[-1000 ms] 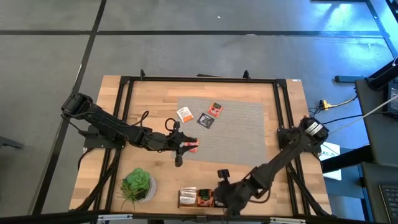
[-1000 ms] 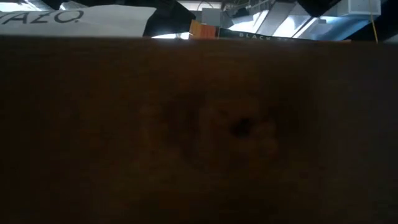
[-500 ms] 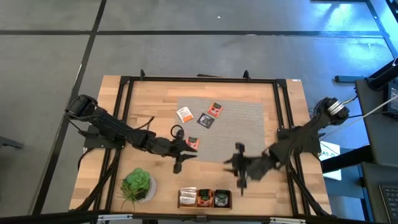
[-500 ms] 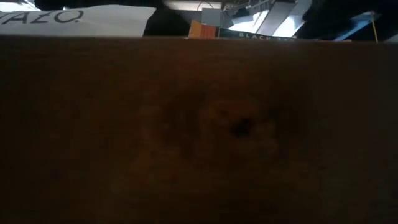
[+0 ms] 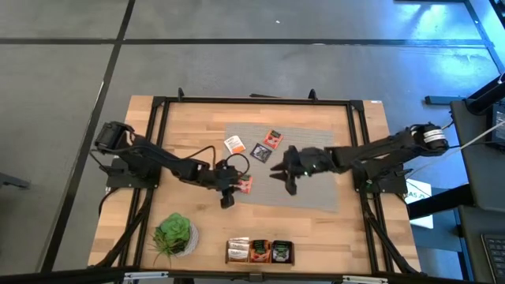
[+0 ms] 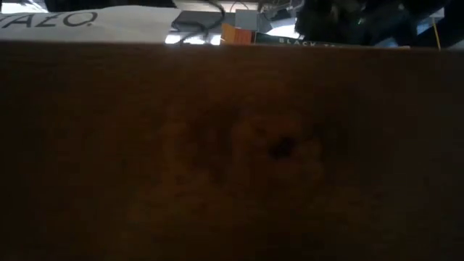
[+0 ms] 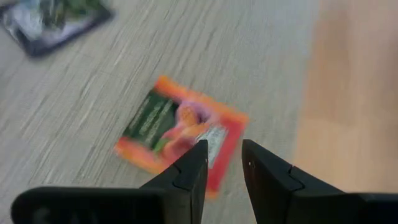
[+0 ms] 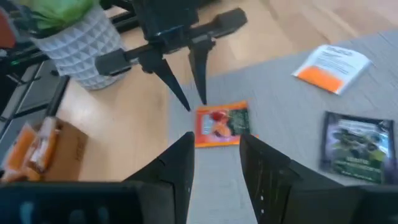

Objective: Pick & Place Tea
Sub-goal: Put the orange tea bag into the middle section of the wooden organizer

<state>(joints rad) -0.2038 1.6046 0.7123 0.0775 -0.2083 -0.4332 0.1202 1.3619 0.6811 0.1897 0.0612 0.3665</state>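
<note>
An orange tea sachet lies flat on the near left corner of the grey mat. My left gripper slants down at it from the left. Its open fingers stand just over the sachet's near edge; whether they touch it, I cannot tell. My right gripper hangs open over the middle of the mat, pointing left at the same sachet, with nothing between its fingers. Three more sachets lie farther back on the mat: a white-and-orange one, a black one and an orange one.
A small box holding tea packets stands at the table's near edge. A potted green plant sits at the near left. A black frame runs around the tabletop. A dark brown surface fills nearly all of the low view.
My right gripper has swung away from the box at the near edge toward the far edge and now hangs over the middle of the mat. My left gripper has sunk and tipped downward over the orange sachet, which has not moved.
</note>
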